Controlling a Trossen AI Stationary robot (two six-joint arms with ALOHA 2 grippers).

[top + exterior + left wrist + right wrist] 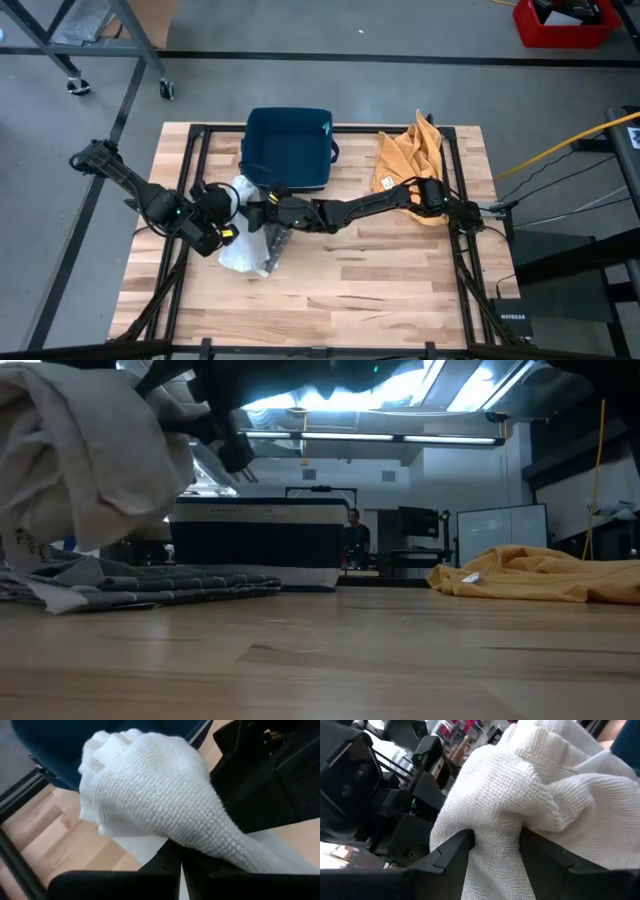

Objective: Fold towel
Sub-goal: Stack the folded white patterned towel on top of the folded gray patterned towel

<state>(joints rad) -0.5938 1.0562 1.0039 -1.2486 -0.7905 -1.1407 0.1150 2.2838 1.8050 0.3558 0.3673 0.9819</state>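
Observation:
A white waffle-weave towel (pixel 240 190) is bunched up at the table's left middle. In the low view it (pixel 80 450) hangs lifted, clear of the wood. My left gripper (pixel 222 228) is shut on it from the left. My right gripper (pixel 258 208), reaching across from the right, holds a thick bunch of it. A grey striped cloth (pixel 150 580) lies flat on the table under the towel. My left gripper (pixel 181 867) pinches a gathered strand of the towel (pixel 210 845) between its shut fingers. The bunched cloth swells out beyond the fingertips, lifted off the table. One layer or several, I cannot tell. My right gripper (pixel 497 855) pinches a thick gathered fold of the towel (pixel 495 827) between its two fingers (pixel 455 850), which stand apart around the bunch. The fingers come nearly level from the table's right side. The cloth bulges out above them, crumpled and slack.
A dark blue bin (pixel 288 148) stands just behind the towel at the far middle. A crumpled yellow cloth (pixel 410 160) lies at the far right, beside my right arm. Bare wood (pixel 360 280) spreads across the near half of the table.

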